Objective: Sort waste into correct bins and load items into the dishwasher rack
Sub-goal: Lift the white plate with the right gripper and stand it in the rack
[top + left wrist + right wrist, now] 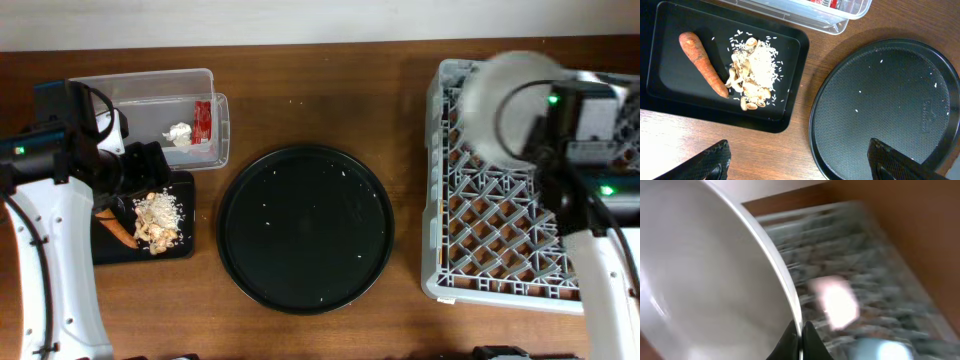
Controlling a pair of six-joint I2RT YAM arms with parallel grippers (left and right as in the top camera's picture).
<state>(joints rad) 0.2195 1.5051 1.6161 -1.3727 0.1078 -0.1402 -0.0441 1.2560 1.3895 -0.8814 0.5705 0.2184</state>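
Note:
My right gripper is shut on the rim of the pale green-grey plate, held tilted above the grey dishwasher rack; the plate looks blurred over the rack's far left corner. A white bowl and a blue cup show blurred in the rack. My left gripper is open and empty over bare wood, just in front of the shallow black tray that holds the orange carrot and beige food scraps. The clear tub holds the red wrapper and white scrap. Chopsticks are not visible.
The large round black tray lies in the middle of the table with a few rice grains on it; it also shows in the left wrist view, right of my left gripper.

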